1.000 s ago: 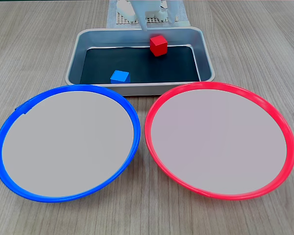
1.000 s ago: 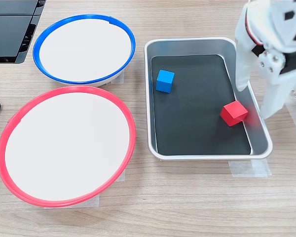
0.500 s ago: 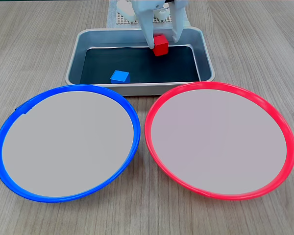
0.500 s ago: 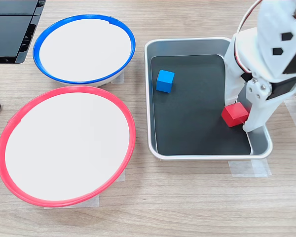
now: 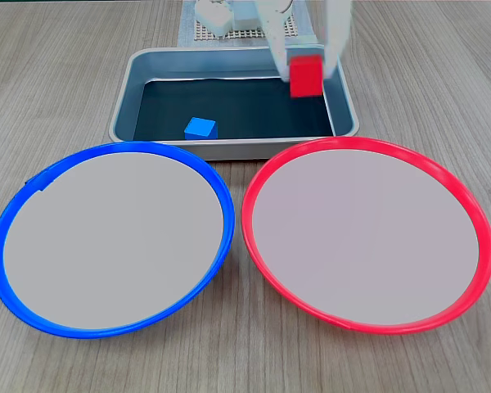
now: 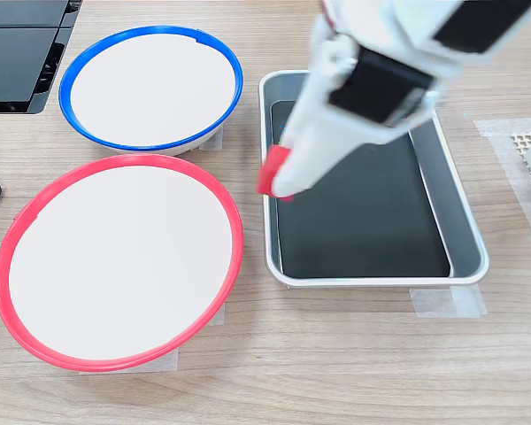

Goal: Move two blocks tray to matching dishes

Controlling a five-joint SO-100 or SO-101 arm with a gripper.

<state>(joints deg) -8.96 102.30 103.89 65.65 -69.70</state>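
Between the gripper [image 5: 308, 67] fingers the red block [image 5: 306, 77] sits pinched above the tray [image 5: 139, 72], while the blue block [image 5: 200, 127] waits below them inside it, both dishes bare.

The rectangular grey metal tray [image 5: 344, 90] has a smooth brushed sheen on its walls and a matt near-black floor. Just beside the tray, the round blue-rimmed dish [image 5: 221, 205] and round red-rimmed dish [image 5: 250, 205] show glossy plastic-looking rims around flat, matt pale centres. Under the tray, the table [image 5: 57, 74] is pale wood-grain, smooth and dull. The bright red cube [image 5: 306, 76] and bright blue cube [image 5: 200, 128] look smooth and matt.
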